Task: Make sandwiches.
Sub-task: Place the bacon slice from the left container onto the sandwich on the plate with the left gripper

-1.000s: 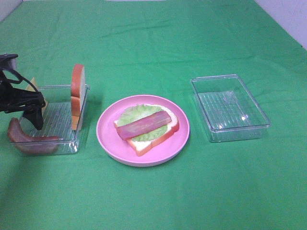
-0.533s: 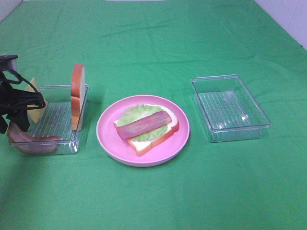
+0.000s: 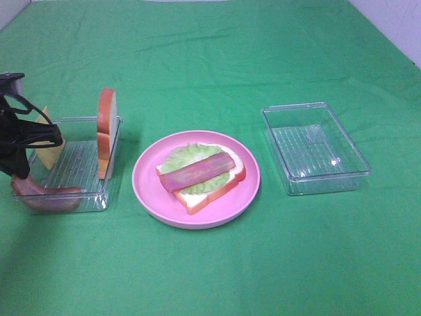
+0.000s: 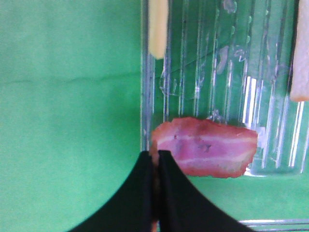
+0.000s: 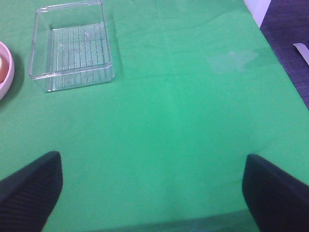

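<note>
**Bacon Pinched at the Tray Wall**

Grips one end of the bacon (image 4: 207, 153) between the left fingers (image 4: 161, 160), closed tight on it with the tips pressed together. Leaves the rest of that strip stretching away from the fingertips, low in a corner of the left tray (image 3: 85, 120), with the pinched end right at the tray's wall.

Keeps the cheese (image 3: 47, 141) inside the same tray, leaning against its wall just beyond the left fingers and apart from them. Stands the bread (image 3: 106, 131) on edge at the tray's opposite wall, as far from the left fingers as that tray allows.

Sets the plate (image 3: 148, 191) on the tabletop (image 3: 263, 276) past the bread, well apart from the left fingers. Carries there a flat stack: plate bread (image 3: 197, 199) at the bottom, lettuce (image 3: 177, 158) over it, plate bacon (image 3: 196, 172) lying across the top.

Spreads the right fingers (image 5: 34, 188) wide over bare green tabletop, gripping nothing. Shows the right tray (image 5: 72, 43) ahead of them and well apart, with only a sliver of the plate's rim to its left.
</note>
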Tool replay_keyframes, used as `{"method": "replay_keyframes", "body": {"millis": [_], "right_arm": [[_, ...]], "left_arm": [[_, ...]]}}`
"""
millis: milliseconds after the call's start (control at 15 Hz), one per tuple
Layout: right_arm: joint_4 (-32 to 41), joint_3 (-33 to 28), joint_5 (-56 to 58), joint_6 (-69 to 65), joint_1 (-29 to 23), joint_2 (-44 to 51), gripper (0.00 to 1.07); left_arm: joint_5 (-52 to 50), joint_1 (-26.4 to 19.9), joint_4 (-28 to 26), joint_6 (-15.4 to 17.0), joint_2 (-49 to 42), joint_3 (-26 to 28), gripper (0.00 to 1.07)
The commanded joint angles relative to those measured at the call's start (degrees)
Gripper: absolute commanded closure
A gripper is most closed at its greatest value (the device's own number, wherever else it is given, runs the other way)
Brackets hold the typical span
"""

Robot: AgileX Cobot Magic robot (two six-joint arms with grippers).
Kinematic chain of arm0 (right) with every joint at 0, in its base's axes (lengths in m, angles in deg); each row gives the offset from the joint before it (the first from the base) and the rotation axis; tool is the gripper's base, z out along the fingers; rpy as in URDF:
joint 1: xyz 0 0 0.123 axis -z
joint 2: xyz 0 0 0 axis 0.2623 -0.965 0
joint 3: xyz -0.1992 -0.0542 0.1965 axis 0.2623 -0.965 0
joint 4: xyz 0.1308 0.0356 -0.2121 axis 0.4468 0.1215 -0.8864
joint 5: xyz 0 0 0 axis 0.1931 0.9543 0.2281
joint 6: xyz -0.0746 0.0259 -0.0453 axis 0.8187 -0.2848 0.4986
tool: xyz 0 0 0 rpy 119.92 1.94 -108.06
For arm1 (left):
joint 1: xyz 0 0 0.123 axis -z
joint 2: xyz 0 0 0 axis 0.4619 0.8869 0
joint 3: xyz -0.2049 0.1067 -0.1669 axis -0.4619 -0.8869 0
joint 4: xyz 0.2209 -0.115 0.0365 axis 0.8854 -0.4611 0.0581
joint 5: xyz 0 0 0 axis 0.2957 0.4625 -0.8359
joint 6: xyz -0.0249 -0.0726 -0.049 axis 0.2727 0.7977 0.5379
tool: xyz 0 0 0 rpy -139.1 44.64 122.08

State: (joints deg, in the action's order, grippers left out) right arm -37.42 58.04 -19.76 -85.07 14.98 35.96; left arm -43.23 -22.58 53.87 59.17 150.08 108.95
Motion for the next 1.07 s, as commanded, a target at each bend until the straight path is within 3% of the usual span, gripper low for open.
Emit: {"method": "replay_keyframes", "body": {"millis": [67, 467, 733, 1067], "right_arm": [[0.2, -0.2, -0.5, 0.5, 0.3, 1.9, 0.11], [0.2, -0.2, -0.5, 0.5, 0.3, 1.9, 0.11], [0.2, -0.2, -0.5, 0.5, 0.3, 1.9, 0.11], [0.2, -0.2, -0.5, 0.5, 0.3, 1.9, 0.11]], "left_arm": [[0.1, 0.3, 0.1, 1.1, 0.1, 0.3, 1.07], [13.2, 0.3, -1.5, 0.7, -3.5, 8.8, 1.07], [28.8, 0.3, -1.8, 0.6, -8.3, 22.7, 1.07], [31.7, 0.3, -5.6, 0.5, -11.2, 33.1, 1.07]]}}
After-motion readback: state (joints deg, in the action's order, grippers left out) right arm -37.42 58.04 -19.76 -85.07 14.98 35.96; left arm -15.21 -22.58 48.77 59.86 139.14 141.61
